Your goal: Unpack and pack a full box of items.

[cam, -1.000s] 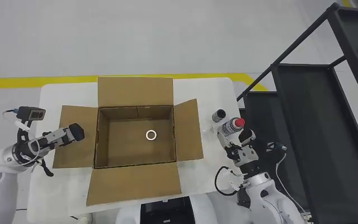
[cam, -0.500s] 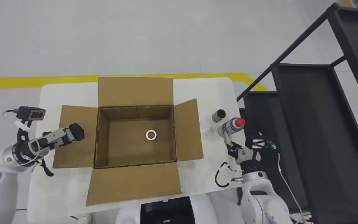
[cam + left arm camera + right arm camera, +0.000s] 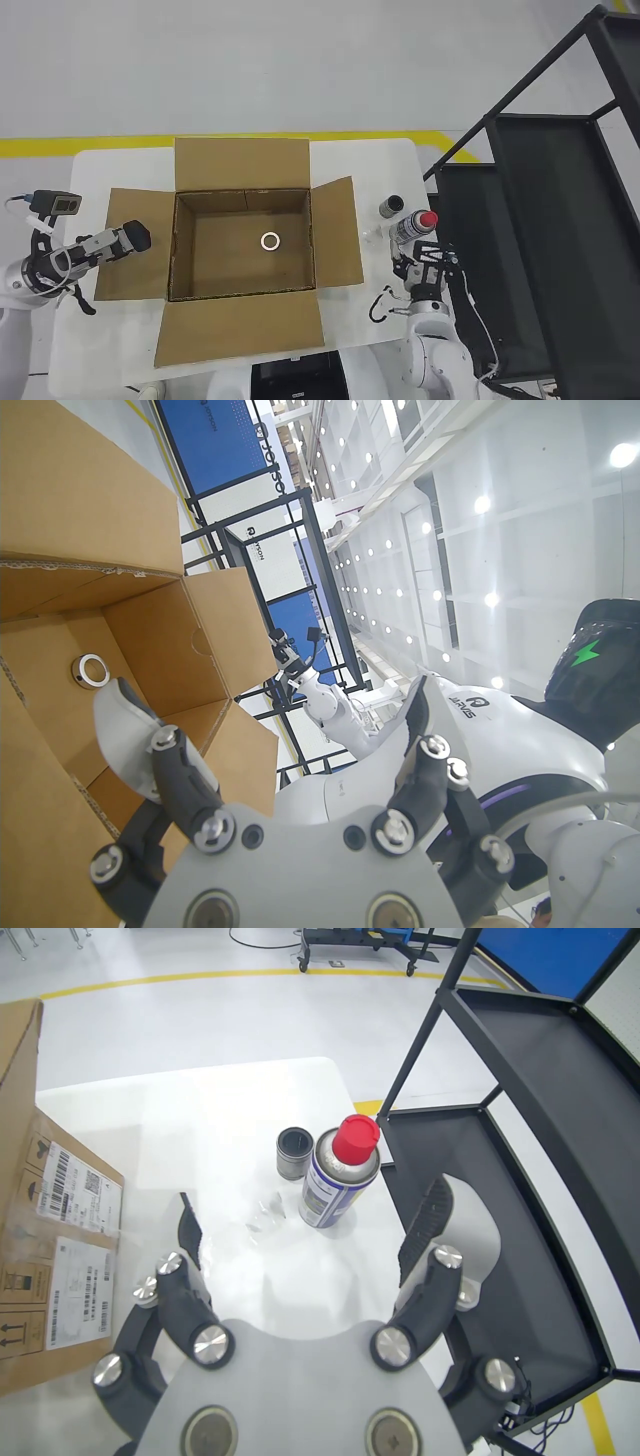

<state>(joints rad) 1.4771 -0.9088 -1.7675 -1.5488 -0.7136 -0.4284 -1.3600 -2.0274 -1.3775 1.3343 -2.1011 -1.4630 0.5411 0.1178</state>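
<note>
An open cardboard box (image 3: 335, 232) stands in the middle of the white table, with a metal ring (image 3: 270, 241) (image 3: 90, 671) lying on its floor. A spray can with a red cap (image 3: 413, 227) (image 3: 340, 1178) stands upright to the right of the box, next to a short dark cylinder (image 3: 390, 207) (image 3: 294, 1153). My right gripper (image 3: 418, 262) (image 3: 312, 1213) is open, just short of the can and apart from it. My left gripper (image 3: 135, 237) (image 3: 270, 710) is open and holds nothing, over the box's left flap, facing the ring.
A black metal shelf rack (image 3: 540, 190) (image 3: 525, 1128) stands close to the table's right edge, right beside the can. A small scrap of clear plastic (image 3: 267, 1215) lies on the table in front of the cylinder. The box's four flaps lie spread outward.
My right gripper has come down and turned toward the spray can, still open, with the can still standing. The left arm has not moved.
</note>
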